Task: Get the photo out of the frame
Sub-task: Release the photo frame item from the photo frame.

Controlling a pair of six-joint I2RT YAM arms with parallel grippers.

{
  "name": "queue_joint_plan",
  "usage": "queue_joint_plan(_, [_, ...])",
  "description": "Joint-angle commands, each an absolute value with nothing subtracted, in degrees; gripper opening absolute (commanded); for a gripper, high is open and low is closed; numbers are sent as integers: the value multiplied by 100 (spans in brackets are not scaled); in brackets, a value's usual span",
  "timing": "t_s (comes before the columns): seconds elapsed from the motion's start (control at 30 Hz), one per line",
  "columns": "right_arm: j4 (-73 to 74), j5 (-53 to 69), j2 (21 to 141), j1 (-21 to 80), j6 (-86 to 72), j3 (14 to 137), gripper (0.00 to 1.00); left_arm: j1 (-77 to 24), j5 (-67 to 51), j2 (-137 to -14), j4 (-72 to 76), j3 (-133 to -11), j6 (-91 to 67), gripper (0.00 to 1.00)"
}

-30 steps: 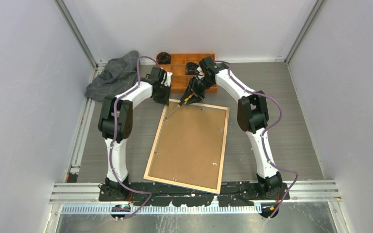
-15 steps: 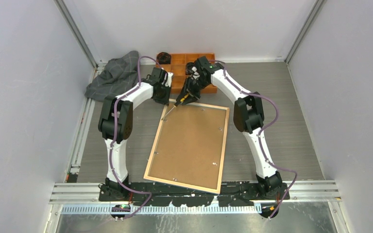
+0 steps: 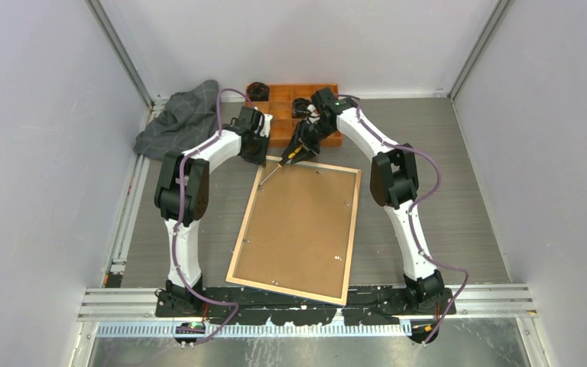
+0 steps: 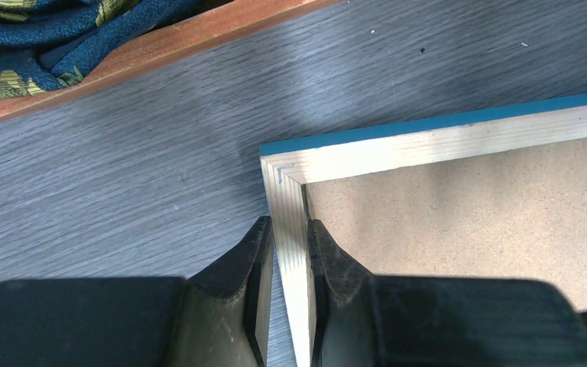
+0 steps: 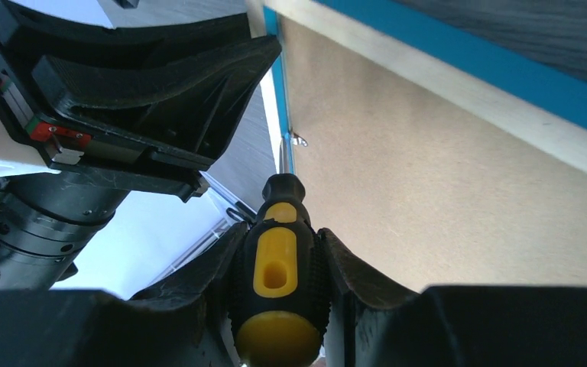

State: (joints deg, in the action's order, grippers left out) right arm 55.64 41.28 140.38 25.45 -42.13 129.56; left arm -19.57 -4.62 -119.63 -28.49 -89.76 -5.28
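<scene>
The frame [image 3: 243,229] lies face down on the table, light wood rim up, blue edge showing in the left wrist view [image 4: 428,126]. The brown backing board [image 3: 298,222] fills it and hides the photo. My left gripper [image 4: 289,233] is shut on the frame's rim [image 4: 290,206] near its far left corner. My right gripper [image 5: 279,260] is shut on a yellow-and-black screwdriver [image 5: 275,275], also seen from above [image 3: 290,157]. Its tip rests at a small metal clip [image 5: 298,140] on the board's far left corner.
An orange compartment tray [image 3: 275,130] stands behind the frame, with black items in its cells. A grey cloth [image 3: 179,118] lies at the back left. Small metal clips sit along the frame's inner edges [image 3: 348,202]. Walls close in on both sides.
The right wrist has shifted slightly back and forth near the frame's far left corner with the screwdriver. The frame and the left arm have not moved.
</scene>
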Motion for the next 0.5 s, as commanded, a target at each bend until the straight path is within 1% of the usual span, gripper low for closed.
queue_joint_plan(0.0, [5604,4252,13499,2375,-4105,12907,1,-2008,-316,-11980,-2683,-8822,-323,0])
queue_joint_plan(0.17, [5511,4202,13616,2362,-4188,12910,1,-2004,-350,-11988,-2682,-8846,-343,0])
queue_joint_plan(0.47, [5598,4211,14008,2510,-4235,13279,1,-2004,-323,-12019,-2684,-8877,-334,0])
